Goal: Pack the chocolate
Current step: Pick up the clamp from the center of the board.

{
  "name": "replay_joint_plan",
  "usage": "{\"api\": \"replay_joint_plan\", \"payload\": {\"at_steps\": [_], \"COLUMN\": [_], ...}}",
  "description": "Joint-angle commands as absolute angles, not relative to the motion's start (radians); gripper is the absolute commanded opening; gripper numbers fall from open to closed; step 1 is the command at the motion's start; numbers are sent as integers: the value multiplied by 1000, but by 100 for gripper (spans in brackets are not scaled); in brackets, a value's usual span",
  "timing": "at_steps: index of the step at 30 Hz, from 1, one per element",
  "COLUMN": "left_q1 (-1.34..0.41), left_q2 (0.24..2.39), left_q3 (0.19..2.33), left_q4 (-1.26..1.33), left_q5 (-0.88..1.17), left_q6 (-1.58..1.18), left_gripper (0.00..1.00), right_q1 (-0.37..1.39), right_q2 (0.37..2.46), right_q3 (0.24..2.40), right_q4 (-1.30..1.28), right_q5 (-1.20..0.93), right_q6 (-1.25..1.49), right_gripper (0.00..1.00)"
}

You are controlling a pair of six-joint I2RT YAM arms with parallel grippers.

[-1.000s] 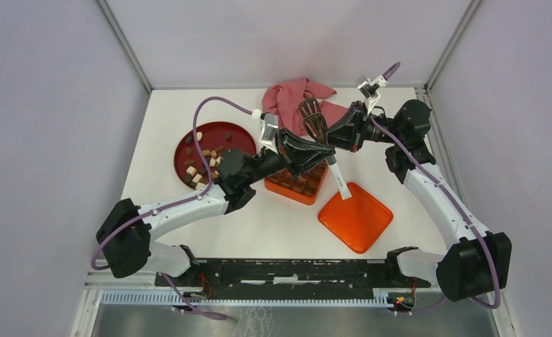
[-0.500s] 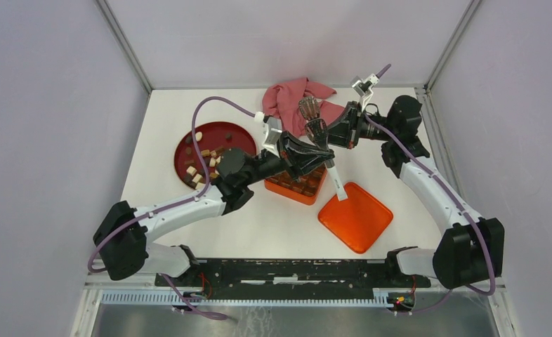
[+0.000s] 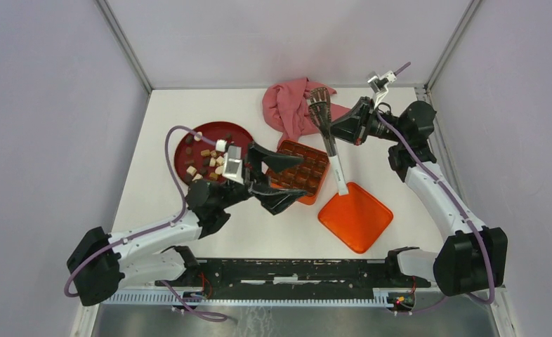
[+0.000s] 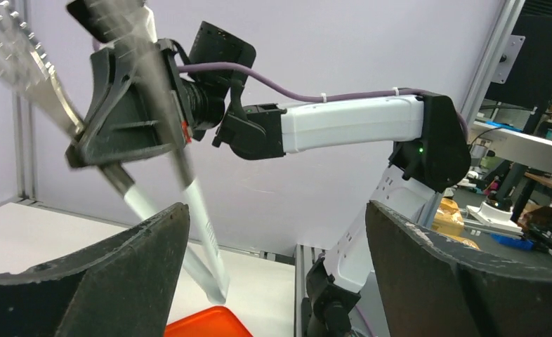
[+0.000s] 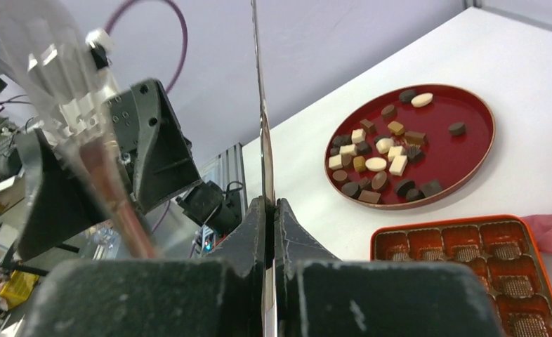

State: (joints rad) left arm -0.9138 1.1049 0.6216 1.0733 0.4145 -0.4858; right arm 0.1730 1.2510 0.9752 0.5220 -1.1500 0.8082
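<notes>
chocolate (image 3: 206, 160): mid-left of frame, loose on red plate (image 3: 234, 133)
left gripper (image 3: 272, 179): your jaws spread wide at centre, nothing held, at orange tin (image 3: 308, 168) left edge
right gripper (image 3: 333, 128): upper right of centre, you're clamped tight on tongs (image 3: 339, 177)

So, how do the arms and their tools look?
The left arm and right arm have white shells and black joints. A purple cable runs along each. The left tool and right tool are black, each with two broad fingers. A green light glows on the right arm.
</notes>
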Motion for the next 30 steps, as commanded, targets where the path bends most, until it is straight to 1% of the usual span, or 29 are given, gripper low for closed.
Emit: {"api": "replay_joint_plan", "payload": {"at_steps": [1, 3, 8, 10, 21, 30], "left_q1": [-913, -913, -913, -913, -944, -1016], "left_q2": [1038, 1083, 1280, 1335, 1533, 1613], "left_q3": [492, 495, 572, 613, 741, 787], "left_q4": [1240, 1281, 1461, 1476, 1610, 1616], "left_q5": [328, 319, 293, 276, 250, 95], "left_q6": [-504, -542, -667, -678, -751, -685], "left_gripper": [100, 100, 100, 100, 100, 98], "right_q1": [166, 166, 170, 173, 197, 205], "right_q2": [1206, 1212, 1260, 1270, 1301, 1313], "right_q3": [973, 974, 1010, 1021, 1031, 1033], "right_q4": [695, 759, 951, 990, 997, 958], "right_q5": [-1128, -1122, -1105, -1096, -1059, -1033], "right_q6": [936, 1008, 1220, 1271, 1266, 1206], "right_gripper": [0, 0, 0, 0, 0, 0]}}
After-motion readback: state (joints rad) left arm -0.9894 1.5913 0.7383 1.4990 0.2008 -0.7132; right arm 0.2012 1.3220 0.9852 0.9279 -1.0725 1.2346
